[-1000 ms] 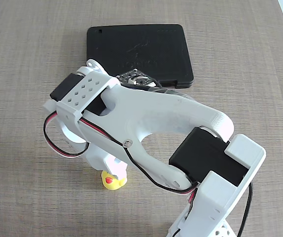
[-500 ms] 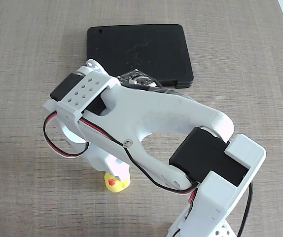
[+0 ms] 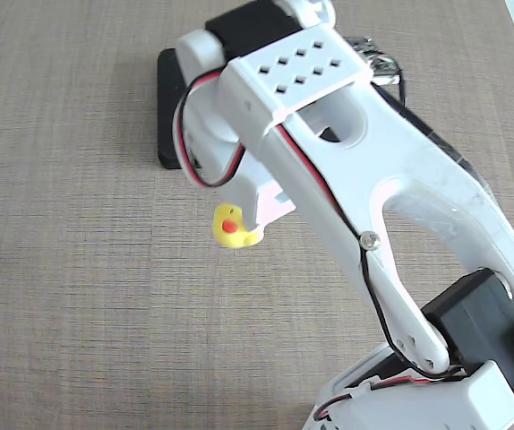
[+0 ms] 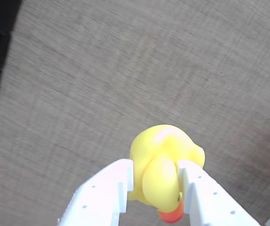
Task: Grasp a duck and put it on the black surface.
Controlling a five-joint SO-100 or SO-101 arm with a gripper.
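One duck (image 4: 165, 172) in your gripper (image 4: 154, 188) | both white fingers (image 4: 114, 188) pinch its sides, narrowly parted around the body, beak away from the wrist camera | you see it over the woven counter (image 3: 78, 296) | black surface (image 3: 169, 116) lies behind the arm in the fixed view, apart from the duck
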